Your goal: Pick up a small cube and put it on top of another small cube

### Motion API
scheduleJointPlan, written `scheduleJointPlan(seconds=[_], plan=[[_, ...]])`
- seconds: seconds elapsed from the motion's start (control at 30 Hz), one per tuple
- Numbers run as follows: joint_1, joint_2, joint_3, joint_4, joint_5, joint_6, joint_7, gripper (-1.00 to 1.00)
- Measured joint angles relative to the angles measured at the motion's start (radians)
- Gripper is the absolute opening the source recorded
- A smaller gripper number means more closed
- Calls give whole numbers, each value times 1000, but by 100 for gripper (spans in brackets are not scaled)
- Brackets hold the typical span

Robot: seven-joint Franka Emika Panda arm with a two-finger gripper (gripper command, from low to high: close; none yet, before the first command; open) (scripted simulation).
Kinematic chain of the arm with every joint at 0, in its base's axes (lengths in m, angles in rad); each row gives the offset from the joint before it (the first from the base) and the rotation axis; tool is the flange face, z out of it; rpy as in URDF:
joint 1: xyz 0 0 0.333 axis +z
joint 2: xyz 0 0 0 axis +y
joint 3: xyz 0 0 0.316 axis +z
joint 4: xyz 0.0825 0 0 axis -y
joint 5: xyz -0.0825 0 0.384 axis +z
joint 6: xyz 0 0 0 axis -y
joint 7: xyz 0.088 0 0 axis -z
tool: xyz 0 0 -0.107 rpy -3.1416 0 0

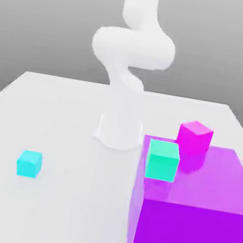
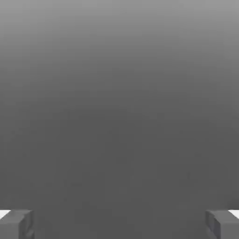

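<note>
A large purple block (image 1: 192,213) stands on the white tabletop (image 1: 63,114) at the exterior view's right, and it carries two small cubes on its top face: a green cube (image 1: 162,160) near its front corner and a magenta cube (image 1: 194,137) further back, set apart from each other. A cyan cube (image 1: 29,164) sits alone on the tabletop at the left. The tool (image 2: 119,224) is released, its fingertips (image 2: 16,224) spread wide with nothing between them.

Purple block (image 1: 197,214) glossy, reflective top; cubes smooth, matt; table (image 1: 63,114) smooth, faint sheen
</note>
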Motion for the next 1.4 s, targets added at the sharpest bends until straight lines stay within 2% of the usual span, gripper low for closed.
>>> scheduleJointPlan(seconds=[0.33,0.53,0.63,0.73,0.87,0.9,1.13,1.3,1.4], plan=[[-309,344,-38,-273,-36,256,417,0],[-473,572,-104,-445,-44,422,674,0],[-536,679,-144,-519,-17,502,764,0],[-537,787,-135,-522,52,589,743,0],[-612,932,-47,-499,121,707,695,0],[-630,965,-28,-494,126,735,691,-100],[-638,972,-21,-492,122,742,694,-100],[-603,816,-75,-521,48,614,749,-100],[-621,711,-63,-531,9,521,777,-100]])
